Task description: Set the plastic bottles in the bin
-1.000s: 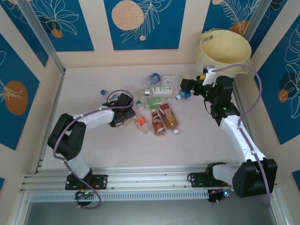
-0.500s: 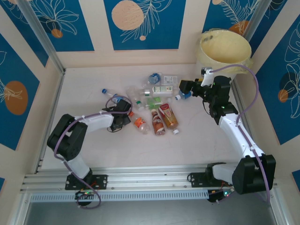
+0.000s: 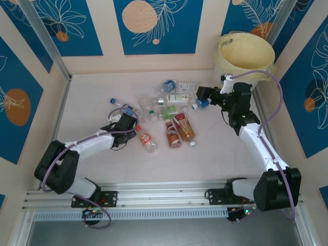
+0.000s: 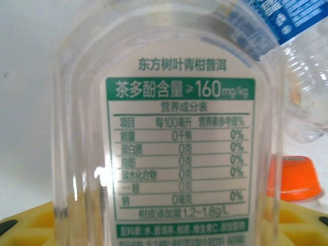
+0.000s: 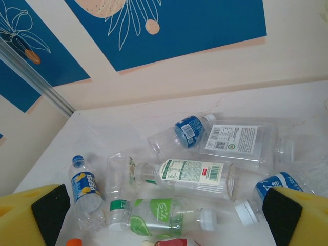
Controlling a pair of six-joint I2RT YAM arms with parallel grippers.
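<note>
Barely begun: the bin [image 3: 245,51] at one o'clock looks empty, and the plastic bottles [image 3: 169,110] litter the tabletop [image 3: 92,92]. Left pincer [image 3: 127,121] straddles a green-labelled bottle [image 4: 179,154], and I cannot tell if it grips. Right pincer [image 3: 201,95] gapes empty.

Worktop [image 3: 215,154]: plastic bottles [image 3: 169,115] clustered at centre; bin [image 3: 246,54] in far-R corner. L gripper [image 3: 127,122] at cluster's L edge, a bottle [image 4: 174,143] betw. its fingers; R gripper [image 3: 202,96] betw. cluster & bin.
</note>
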